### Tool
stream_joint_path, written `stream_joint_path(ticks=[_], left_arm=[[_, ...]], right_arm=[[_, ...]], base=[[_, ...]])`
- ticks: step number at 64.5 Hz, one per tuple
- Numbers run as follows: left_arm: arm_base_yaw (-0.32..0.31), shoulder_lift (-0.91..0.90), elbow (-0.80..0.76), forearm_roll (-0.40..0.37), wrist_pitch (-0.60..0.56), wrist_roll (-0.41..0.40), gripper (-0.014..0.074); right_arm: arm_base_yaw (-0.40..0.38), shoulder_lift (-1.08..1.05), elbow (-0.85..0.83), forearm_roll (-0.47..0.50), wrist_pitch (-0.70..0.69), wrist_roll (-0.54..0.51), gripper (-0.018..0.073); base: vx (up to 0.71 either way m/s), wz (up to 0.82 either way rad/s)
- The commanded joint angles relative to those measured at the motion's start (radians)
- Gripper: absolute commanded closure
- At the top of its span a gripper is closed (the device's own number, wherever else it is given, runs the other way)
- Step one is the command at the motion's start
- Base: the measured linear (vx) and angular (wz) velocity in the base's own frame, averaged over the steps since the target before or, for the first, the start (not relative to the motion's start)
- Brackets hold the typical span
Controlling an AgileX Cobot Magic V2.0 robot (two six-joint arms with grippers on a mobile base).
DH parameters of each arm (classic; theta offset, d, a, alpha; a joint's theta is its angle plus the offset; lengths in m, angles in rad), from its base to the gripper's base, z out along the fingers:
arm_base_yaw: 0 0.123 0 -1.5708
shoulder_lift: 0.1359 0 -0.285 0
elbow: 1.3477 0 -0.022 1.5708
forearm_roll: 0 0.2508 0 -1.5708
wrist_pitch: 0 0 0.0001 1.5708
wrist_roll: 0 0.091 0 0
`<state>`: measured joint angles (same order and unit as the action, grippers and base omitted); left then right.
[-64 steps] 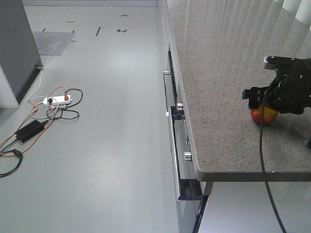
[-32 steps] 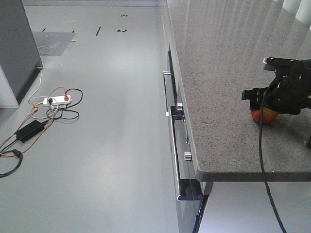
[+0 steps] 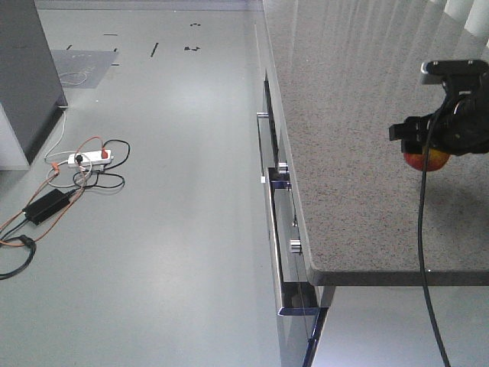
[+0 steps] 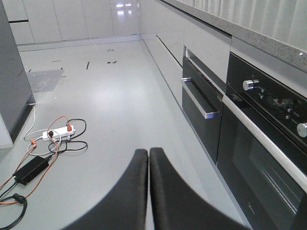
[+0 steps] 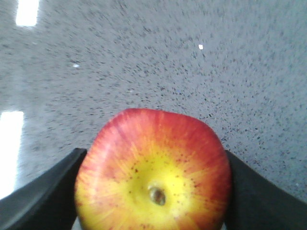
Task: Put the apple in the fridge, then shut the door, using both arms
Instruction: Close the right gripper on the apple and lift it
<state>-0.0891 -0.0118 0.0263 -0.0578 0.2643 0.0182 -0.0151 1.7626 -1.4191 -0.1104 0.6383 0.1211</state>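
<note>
Over the speckled countertop, R gripper clamped the apple; L gripper sat pinched together, empty. Pick-up step, prob.; next needs a carry to the fridge.

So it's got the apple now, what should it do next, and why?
Probably carry it off the counter and toward the fridge. The right gripper is shut on the apple, the apple seems lifted clear of the counter, and the fridge is where it has to go.
</note>
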Motion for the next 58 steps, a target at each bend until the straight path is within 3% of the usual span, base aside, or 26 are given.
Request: stream_joint_path(ticks=[1,15,36,58], left_arm=[[-0.005,-0.014,0.019,-0.006,-0.071,-0.007,0.0601],[-0.005,-0.014,0.019,-0.006,-0.071,-0.007,0.0601],[-0.005,-0.014,0.019,-0.006,-0.071,-0.007,0.0601],[-0.005,-0.014,0.019,-0.006,-0.071,-0.007,0.0601]], right_arm=[[0.011,-0.123,0.018,-0.011,-0.059,-0.022,0.0461],[0.011,-0.320,0.175,-0.005,-0.112,-0.019,0.0459],[0.011,-0.652,0.401,-0.002,-0.080,-0.020,0.0459],[0.011,-0.953,0.557,0.012,0.102,-0.020,0.0459]], base=[[0.00,0.00],[0.00,0.00],[0.00,0.00],[0.00,0.00]])
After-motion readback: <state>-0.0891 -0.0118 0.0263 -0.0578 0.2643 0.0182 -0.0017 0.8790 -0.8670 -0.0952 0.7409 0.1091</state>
